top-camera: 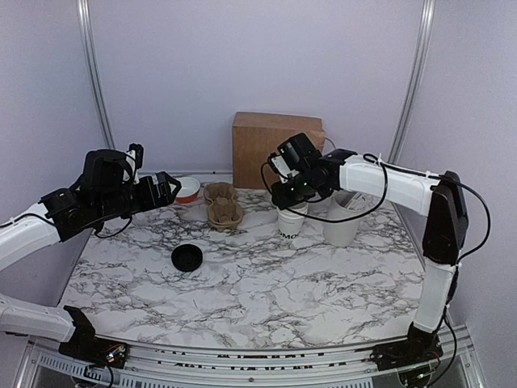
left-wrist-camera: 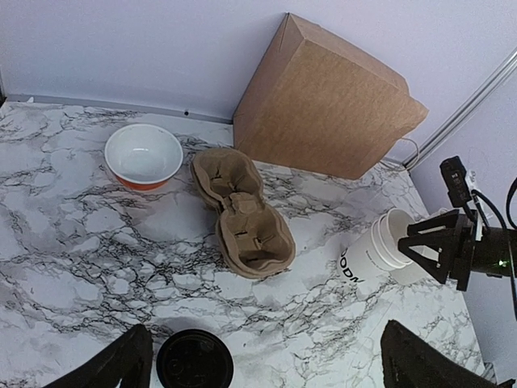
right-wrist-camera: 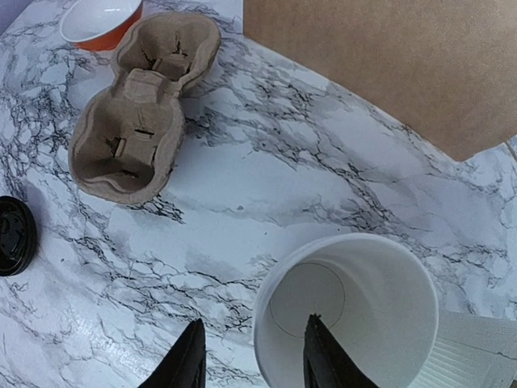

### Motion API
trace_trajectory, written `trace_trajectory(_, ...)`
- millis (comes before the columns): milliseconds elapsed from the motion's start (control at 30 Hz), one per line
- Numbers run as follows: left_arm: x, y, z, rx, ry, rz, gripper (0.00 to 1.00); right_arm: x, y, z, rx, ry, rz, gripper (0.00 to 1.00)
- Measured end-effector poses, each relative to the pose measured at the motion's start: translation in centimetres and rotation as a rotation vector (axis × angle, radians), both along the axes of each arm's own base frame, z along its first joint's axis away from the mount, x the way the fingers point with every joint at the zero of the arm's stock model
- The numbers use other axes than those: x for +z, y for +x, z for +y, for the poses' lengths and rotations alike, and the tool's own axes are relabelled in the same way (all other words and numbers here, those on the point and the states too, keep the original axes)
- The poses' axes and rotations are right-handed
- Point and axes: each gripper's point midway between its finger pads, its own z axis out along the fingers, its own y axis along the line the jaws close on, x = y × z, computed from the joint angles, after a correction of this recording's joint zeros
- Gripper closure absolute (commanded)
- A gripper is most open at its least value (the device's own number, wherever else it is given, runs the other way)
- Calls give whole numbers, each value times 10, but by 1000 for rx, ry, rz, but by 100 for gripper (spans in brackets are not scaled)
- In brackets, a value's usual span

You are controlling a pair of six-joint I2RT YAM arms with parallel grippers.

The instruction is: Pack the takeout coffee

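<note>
No lidded cup shows. A lidless white paper cup (top-camera: 291,222) with black lettering stands at the back right, also in the left wrist view (left-wrist-camera: 371,257) and the right wrist view (right-wrist-camera: 380,299). A round black lid (top-camera: 187,257) lies apart on the marble, also low in the left wrist view (left-wrist-camera: 194,361). My right gripper (right-wrist-camera: 254,322) is closing on the cup's rim, one finger inside and one outside; it shows from above too (top-camera: 291,198). My left gripper (left-wrist-camera: 268,330) is open and empty, high above the lid (top-camera: 166,190).
A brown pulp cup carrier (top-camera: 224,206) lies at the back middle, an orange bowl (top-camera: 187,189) to its left. A brown cardboard box (top-camera: 271,145) stands against the back wall. A taller frosted white tumbler (top-camera: 341,220) stands right of the cup.
</note>
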Motion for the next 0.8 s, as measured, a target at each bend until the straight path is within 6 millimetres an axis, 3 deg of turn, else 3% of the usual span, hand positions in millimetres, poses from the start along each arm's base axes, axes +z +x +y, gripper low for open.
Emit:
trace_trajectory(467,-3,-1,4,13,-4,10,1,-36,6,-2,7,-114,52,88)
trace_trajectory(667,-4,0,5,16,-6,11,1,-23,14,-2,-5,-125,20,92)
trace_trajectory(800,-4,0,5,17,-9,12,1,-18,16,-2,-9,-132,-1,100)
